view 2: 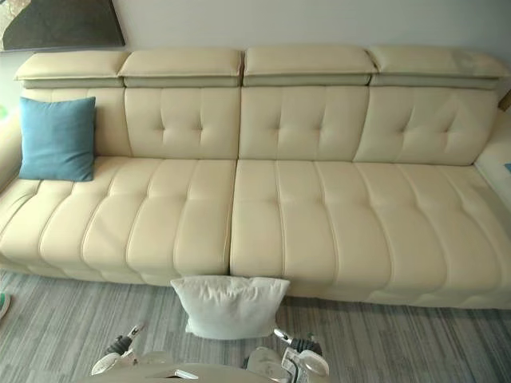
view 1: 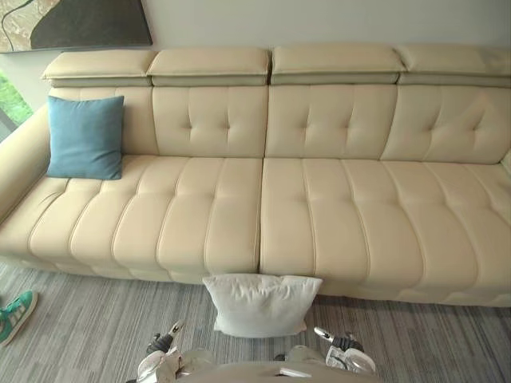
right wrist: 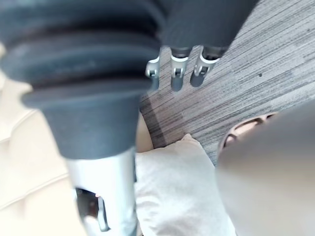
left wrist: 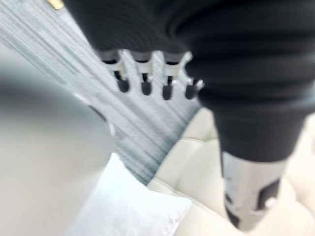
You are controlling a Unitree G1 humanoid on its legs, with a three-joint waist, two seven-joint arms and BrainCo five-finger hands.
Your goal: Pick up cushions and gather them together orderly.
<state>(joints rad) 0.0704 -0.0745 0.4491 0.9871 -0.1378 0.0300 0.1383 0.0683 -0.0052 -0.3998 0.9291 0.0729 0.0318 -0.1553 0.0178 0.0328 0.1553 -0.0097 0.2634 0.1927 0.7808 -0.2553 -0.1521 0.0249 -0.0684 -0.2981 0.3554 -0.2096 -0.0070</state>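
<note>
Facing white square fabric cushion (view 1: 261,303) at cream leather sofa's (view 1: 335,215) foot, long axis L-R, btwn my left hand (left wrist: 144,73) & right hand (right wrist: 178,69), nearer right hand; fingers straight, apart, empty.

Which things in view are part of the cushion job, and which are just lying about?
Job:
white cushion, on the floor against the front of the sofa
blue cushion, upright at the sofa's left end

Lying about:
green shoe, on the floor at far left
picture, on the wall
</note>
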